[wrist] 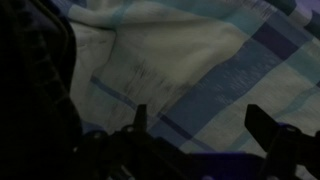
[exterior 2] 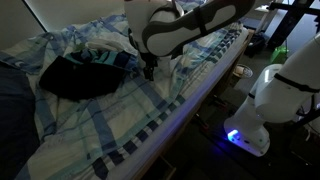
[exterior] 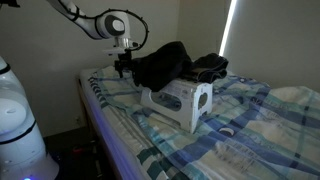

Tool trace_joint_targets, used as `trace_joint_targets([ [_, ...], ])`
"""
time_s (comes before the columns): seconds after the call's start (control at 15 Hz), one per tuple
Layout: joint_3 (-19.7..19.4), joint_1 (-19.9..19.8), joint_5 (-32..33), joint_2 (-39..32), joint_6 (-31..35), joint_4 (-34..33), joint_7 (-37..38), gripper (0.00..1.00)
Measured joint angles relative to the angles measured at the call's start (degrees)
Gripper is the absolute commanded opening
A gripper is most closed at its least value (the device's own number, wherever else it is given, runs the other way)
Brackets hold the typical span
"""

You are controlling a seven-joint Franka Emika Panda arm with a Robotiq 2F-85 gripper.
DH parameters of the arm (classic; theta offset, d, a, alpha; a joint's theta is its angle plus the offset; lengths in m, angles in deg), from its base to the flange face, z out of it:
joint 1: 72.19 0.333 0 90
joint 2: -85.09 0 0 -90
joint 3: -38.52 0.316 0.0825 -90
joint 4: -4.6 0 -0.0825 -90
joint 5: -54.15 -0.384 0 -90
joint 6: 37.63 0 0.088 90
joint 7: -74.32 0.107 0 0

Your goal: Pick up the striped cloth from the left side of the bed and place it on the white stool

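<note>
I see the bed point(exterior: 250, 125) dressed in a light blue and white plaid, with darker blue where the bands cross. The wrist view shows the same pale sheet with blue bands. The white stool point(exterior: 185, 100) is plain, with no pattern. The garment point(exterior: 160, 62) is solid black. The striped cloth point(exterior: 212, 66) reads dark blue with faint darker stripes. My claw point(exterior: 123, 68) is black and the arm point(exterior: 112, 24) is white with black joints.

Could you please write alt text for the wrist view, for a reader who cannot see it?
In dim light, the open gripper hangs over the bed, which is covered in light blue and white plaid; its fingers stand apart with nothing between them. The left edge is filled by dark fabric; what it is cannot be told.
</note>
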Motion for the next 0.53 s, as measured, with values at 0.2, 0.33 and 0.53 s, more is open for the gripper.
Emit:
trace_joint_targets([
  [0.2,-0.09,-0.04,0.02,-1.50,1.93,-0.19,-0.68,1.00],
  [0.33,-0.10,-0.04,0.03,-1.55,1.93,-0.36,-0.68,1.00],
  [0.53,-0.10,-0.03,-0.42,-1.66,2.08,-0.49,-0.66,1.00],
])
